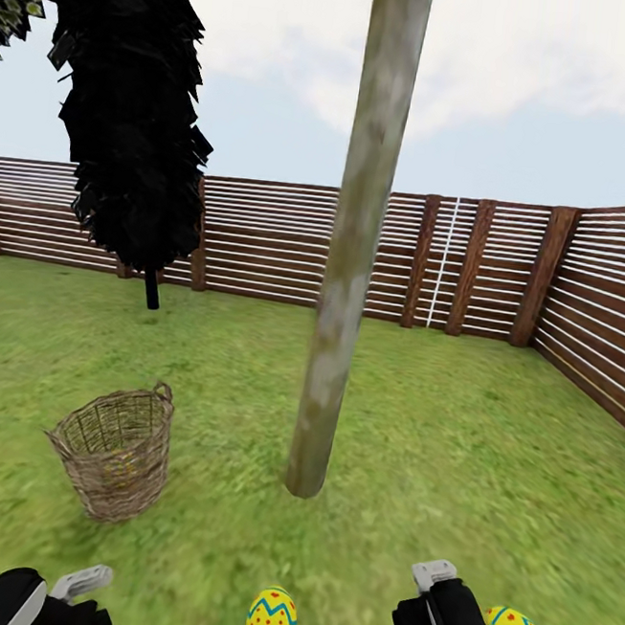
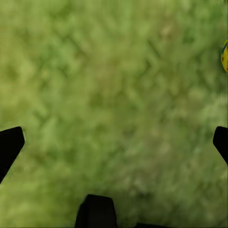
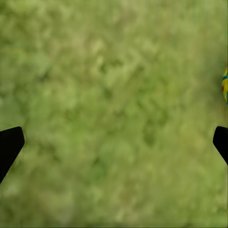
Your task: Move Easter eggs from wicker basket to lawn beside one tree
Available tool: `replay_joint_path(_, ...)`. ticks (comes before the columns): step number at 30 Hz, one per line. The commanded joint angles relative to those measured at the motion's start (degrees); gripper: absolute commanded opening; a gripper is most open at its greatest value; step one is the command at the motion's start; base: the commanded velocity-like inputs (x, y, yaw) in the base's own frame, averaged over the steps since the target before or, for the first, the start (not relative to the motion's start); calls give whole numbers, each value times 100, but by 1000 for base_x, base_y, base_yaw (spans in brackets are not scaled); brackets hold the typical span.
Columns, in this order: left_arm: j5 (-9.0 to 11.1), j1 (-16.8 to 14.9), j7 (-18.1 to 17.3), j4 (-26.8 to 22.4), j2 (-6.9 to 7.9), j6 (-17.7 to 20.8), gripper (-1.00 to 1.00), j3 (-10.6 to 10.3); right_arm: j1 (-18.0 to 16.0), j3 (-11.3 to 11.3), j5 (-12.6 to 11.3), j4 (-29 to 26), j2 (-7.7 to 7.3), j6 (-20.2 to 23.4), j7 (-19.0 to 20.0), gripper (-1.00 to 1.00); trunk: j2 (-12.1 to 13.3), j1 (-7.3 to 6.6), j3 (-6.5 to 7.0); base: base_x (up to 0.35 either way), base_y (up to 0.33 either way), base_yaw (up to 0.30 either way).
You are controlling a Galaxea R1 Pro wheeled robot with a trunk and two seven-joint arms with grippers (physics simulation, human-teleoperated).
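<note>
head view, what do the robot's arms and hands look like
Both arms are glossy black and rounded, each with a light grey, boxy part near the hand. The left arm shows a grey bracket; the right arm shows a grey block with a thin pale stripe down it. In the wrist views the fingers are plain black, tapered tips.

This is a fenced back garden under open sky. Mottled green lawn (image 1: 491,447) runs to a dark brown fence (image 1: 291,243) of horizontal slats on thick posts, turning a corner at the right. A pale tree trunk (image 1: 352,259) rises from the grass, and a black columnar tree (image 1: 132,111) stands near the fence.
</note>
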Motion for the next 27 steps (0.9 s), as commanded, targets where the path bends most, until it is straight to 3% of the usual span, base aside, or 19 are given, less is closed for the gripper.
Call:
replay_joint_path(1,7,-2,-15,-1,-3,26,100,15,-2,-17,60,-11,3,23,51,100,39,-24,12,0,336,0)
replay_joint_path(27,-17,-2,5,7,-84,20,100,16,-2,-13,59,-19,3,24,51,100,1081,-595,479,0,336,-13)
